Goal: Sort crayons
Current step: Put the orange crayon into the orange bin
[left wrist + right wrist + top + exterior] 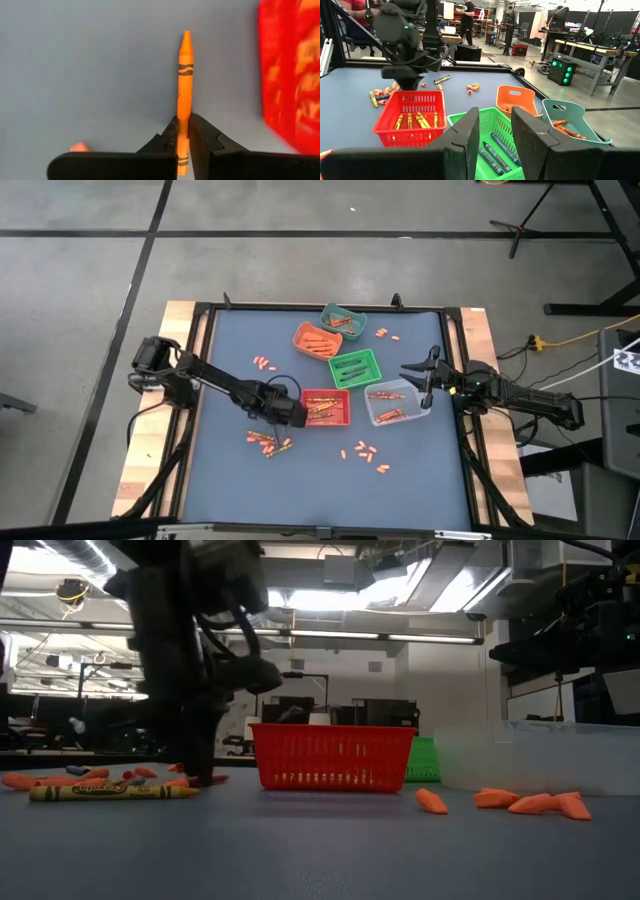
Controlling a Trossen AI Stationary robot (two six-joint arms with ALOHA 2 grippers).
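An orange crayon [185,75] lies along the blue mat, and my left gripper [183,120] is shut on it just left of the red bin [325,408]. In the low view the left fingers [200,772] reach down to the mat. More crayons lie loose on the mat in small heaps [268,442] [365,455] [263,364]. At the table's right side my right gripper [495,135] stands open and level beside the clear bin [397,402], touching nothing. My left gripper pinches the orange crayon between its two fingers near the blunt end [184,107]; the pointed end sticks out well beyond them. The fingers come steeply from above. The crayon is level at the mat; whether it is lifted off, I cannot tell.
The orange bin [316,339], teal bin [343,319] and green bin [355,367] stand behind the red one, all with crayons inside. A yellow crayon [112,792] and orange stubs [530,802] lie near the front. People stand in the room beyond.
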